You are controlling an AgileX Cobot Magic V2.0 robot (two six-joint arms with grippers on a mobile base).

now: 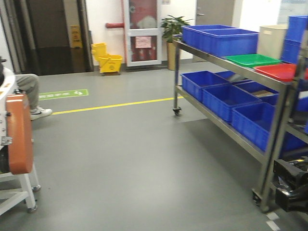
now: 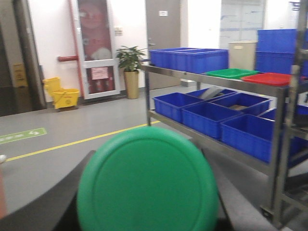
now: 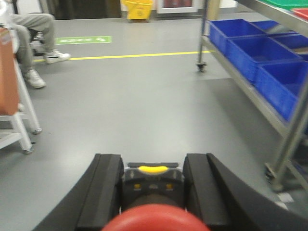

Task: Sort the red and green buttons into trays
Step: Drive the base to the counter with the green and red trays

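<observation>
On the top shelf of the steel rack [image 1: 275, 144] lie the green tray [image 1: 252, 59] and, just beside it, the red tray [image 1: 281, 71]. Off to the rack's open side, over the floor, the left claw [image 2: 144, 216] pinches the green button [image 2: 147, 178], whose cap hides most of the dark fingers [image 2: 43, 211]. The right claw [image 3: 153, 161] is clamped on the red button [image 3: 153, 216], both sides touching.

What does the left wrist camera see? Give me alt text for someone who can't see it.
A big round green button fills the foreground, held between the dark fingers of the robot's left hand. Behind it, a steel rack carries blue crates, with a green tray and a red tray side by side on its top shelf.
</observation>
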